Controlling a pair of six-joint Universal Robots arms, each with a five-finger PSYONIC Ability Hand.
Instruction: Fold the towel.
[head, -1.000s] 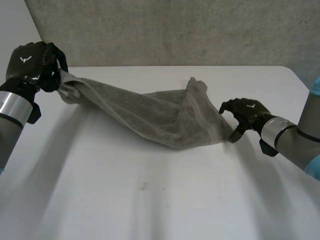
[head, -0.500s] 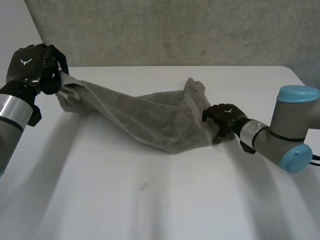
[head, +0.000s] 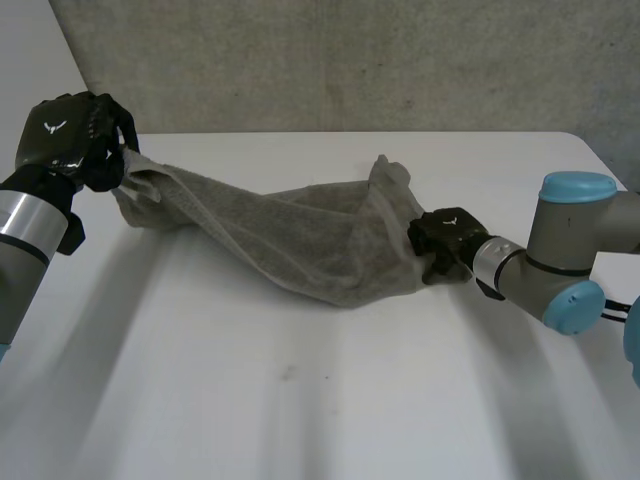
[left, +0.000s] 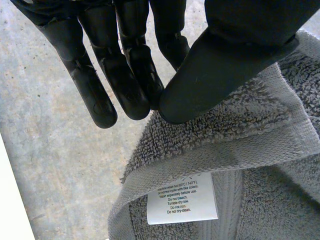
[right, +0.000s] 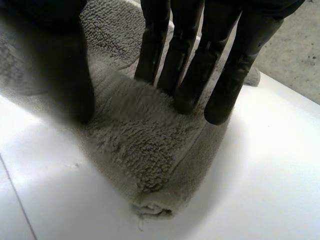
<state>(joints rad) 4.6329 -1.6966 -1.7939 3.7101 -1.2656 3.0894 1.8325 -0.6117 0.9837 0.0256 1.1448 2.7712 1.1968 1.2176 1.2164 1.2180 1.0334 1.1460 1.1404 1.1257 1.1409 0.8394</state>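
Note:
A grey towel (head: 300, 240) stretches across the white table (head: 300, 400), its left end lifted and its right end lying bunched on the table. My left hand (head: 65, 140) is raised at the far left. It pinches the towel's hemmed edge (left: 240, 145) between thumb and fingers, just above a white care label (left: 182, 200). My right hand (head: 445, 240) sits low at the towel's right end. There its fingers (right: 190, 65) dig into the pile (right: 145, 145), and the thumb presses from the other side with a ridge of cloth between them.
A grey rough wall (head: 350, 60) runs behind the table's far edge. My right arm's elbow with its light-blue cap (head: 575, 190) stands over the table's right side.
My right hand has moved left onto the towel's right end and closed its fingers and thumb on the cloth. Its elbow has swung into view. My left hand has stayed put.

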